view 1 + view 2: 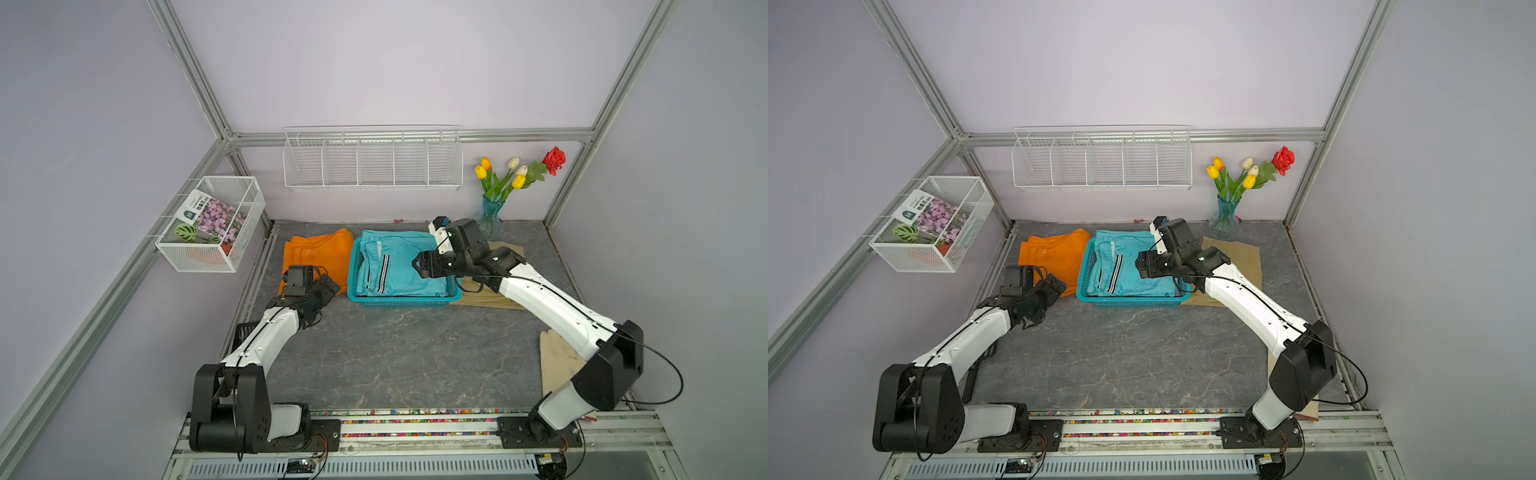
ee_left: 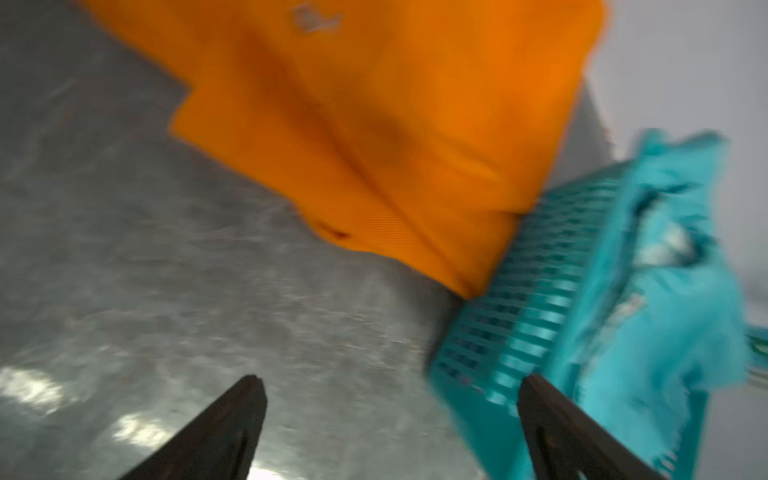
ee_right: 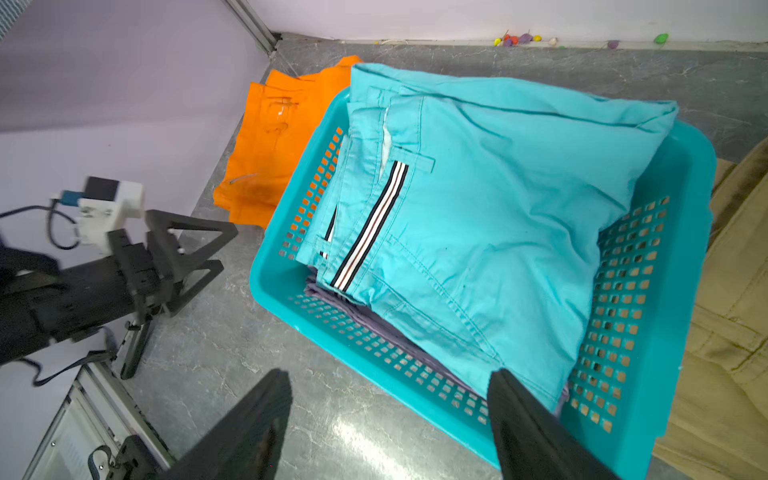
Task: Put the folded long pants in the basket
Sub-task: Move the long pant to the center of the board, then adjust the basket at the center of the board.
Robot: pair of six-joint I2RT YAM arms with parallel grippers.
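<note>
Sitting high in turquoise perforated plastic basket, folded turquoise cloth pants lie on lilac pair, far edge over rim — may slip out. Left gripper, right gripper: jaws apart, holding nothing. Orange folded pants against basket wall, khaki ones beside it — grasp may drag basket.

1. The basket: turquoise, walls a lattice of square holes
2. The turquoise pants inside the basket: plain, with a black-and-white striped band
3. The lilac pants beneath them: greyish lilac
4. The orange pants beside the basket: plain orange
5. The khaki pants at the basket's opposite side: plain
6. The tabletop under the basket: grey marble, pale veins
</note>
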